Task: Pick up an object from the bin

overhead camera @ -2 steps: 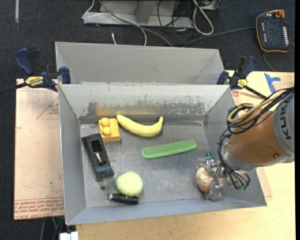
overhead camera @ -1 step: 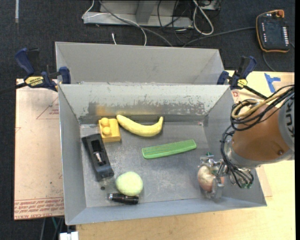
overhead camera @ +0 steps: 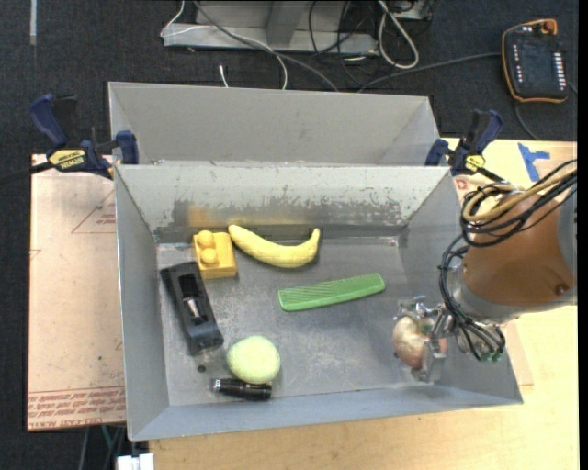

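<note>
A dark floor (overhead camera: 92, 46) strewn with cables (overhead camera: 367, 27) lies behind the grey metal bin (overhead camera: 276, 128), whose walls slope down to a scuffed bottom; the arm (overhead camera: 524, 257), under its orange cover, reaches in over the right-hand wall; the gripper (overhead camera: 424, 341) is low in the bin's near right corner. Right at it sits a pinkish rounded lump (overhead camera: 407, 341), pale with a reddish-brown patch; the two overlap in this view, so that is the thing the gripper is at. Whether the gripper is spread, closed or pinching the lump I cannot tell, since the wrist, its wiring and the lump run together there.

By my judgement the pick is at its grasping stage at most: the reach down looks done; nothing is seen lifted clear of the bottom; securing the lump and raising it out of the bin are left.

The other things lie well apart to the left: a green comb (overhead camera: 331, 292) near the middle; a yellow banana (overhead camera: 276, 248) along the back wall, with a yellow block (overhead camera: 214, 254) at its left end, touching or just beside it; a black stapler-like tool (overhead camera: 191, 307) below the block; a pale green ball (overhead camera: 253, 358); a small black cylinder (overhead camera: 243, 389) just in front of the ball. What the lump is I cannot make out; its right side is covered by the gripper; the arm is cut off at the right edge.
</note>
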